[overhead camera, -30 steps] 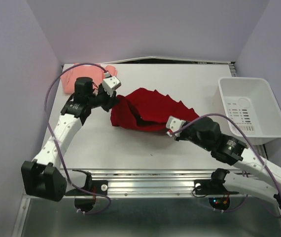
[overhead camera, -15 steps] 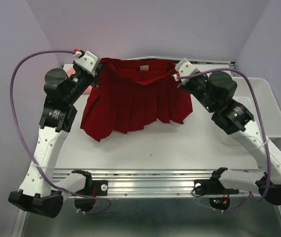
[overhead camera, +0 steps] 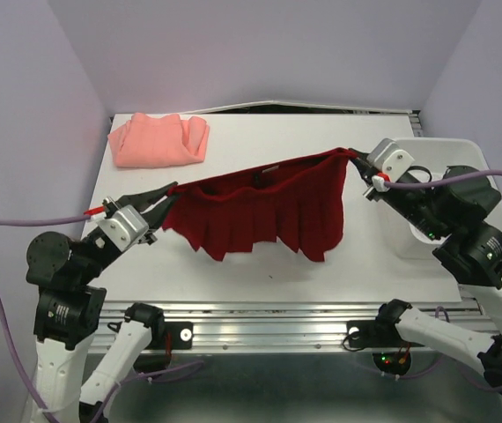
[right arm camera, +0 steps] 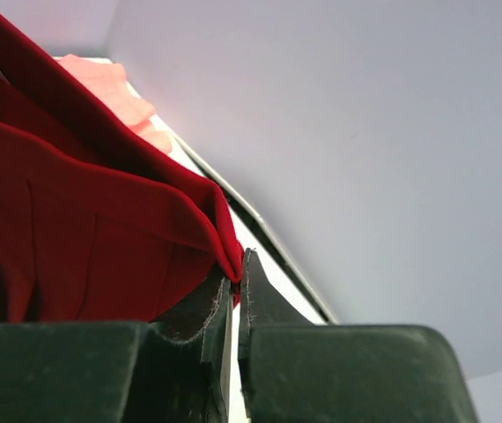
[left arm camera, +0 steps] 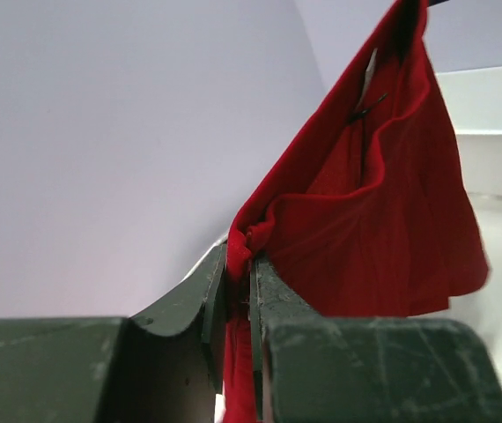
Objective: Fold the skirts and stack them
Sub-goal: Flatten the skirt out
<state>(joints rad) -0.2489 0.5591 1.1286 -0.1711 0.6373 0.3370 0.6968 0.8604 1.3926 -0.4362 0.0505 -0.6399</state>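
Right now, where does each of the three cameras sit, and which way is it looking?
Top view: fixed above and behind the arms, looking down at the table; both arms show, left claw and right claw holding the red skirt stretched between them.
Left wrist: on the left arm, looking along its own fingers, shut on one skirt corner.
Right wrist: on the right arm, looking along its fingers toward the red skirt.
Shared: both wrist views show the red skirt.

No readable text or labels, seemingly, anywhere.
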